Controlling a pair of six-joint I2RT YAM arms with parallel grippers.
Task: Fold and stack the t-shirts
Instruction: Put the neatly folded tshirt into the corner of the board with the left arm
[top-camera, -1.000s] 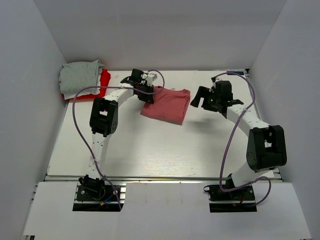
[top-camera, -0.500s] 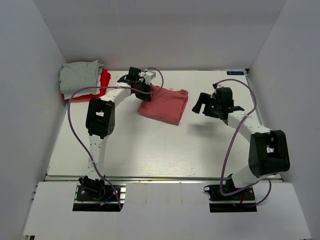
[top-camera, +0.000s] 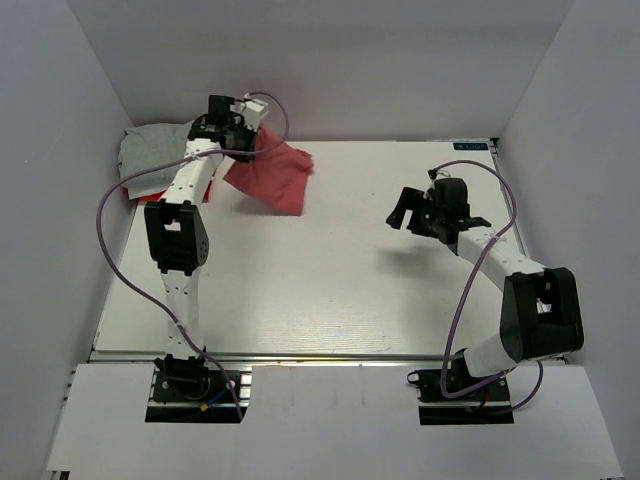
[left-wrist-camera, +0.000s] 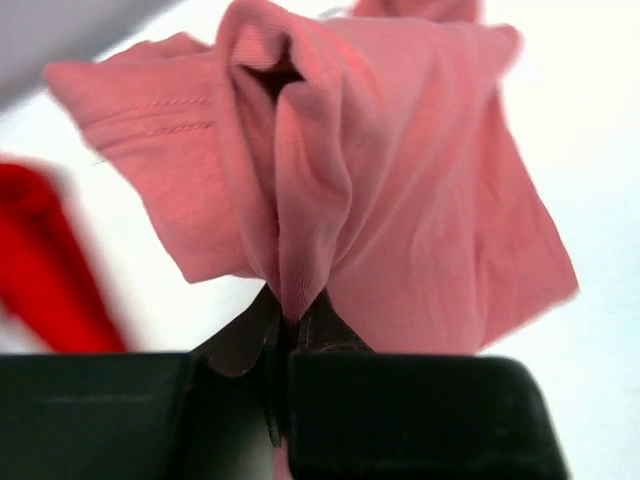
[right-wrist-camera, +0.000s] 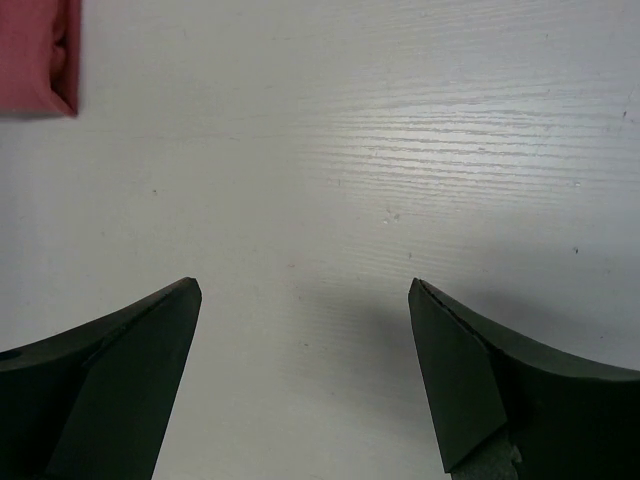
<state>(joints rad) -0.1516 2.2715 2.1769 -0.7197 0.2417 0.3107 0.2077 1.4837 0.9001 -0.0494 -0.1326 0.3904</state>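
Shirt in hand: dusty salmon-pink cloth t-shirt (top-camera: 272, 175), bunched and lifted off the white wood-grain table (top-camera: 300, 290) at the far left. It hangs down and to the right from the pinch point.

Left gripper (top-camera: 238, 145): jaws clamped on a gathered fold of the salmon-pink cloth t-shirt (left-wrist-camera: 380, 200). In the left wrist view the cloth is squeezed thin between the black fingers (left-wrist-camera: 240, 350) and fans out beyond them.

Left arm: stretched toward the far-left corner, wrist by the pile's right edge.

Pile: crumpled light grey t-shirt (top-camera: 150, 152) lying on a bright red t-shirt (top-camera: 128, 193), of which only a sliver shows from above. A blurred patch of the bright red t-shirt (left-wrist-camera: 45, 270) sits at the left of the left wrist view.

Held shirt and pile: just beside each other, shirt to the right. Contact cannot be told.

Right gripper (top-camera: 403, 212): jaws spread wide, nothing between them, above bare table on the right side, well apart from every shirt.

Right wrist view: dark fingertips (right-wrist-camera: 140, 340) frame the table grain (right-wrist-camera: 400, 150). A corner of the pink shirt (right-wrist-camera: 35, 55) shows at top left.
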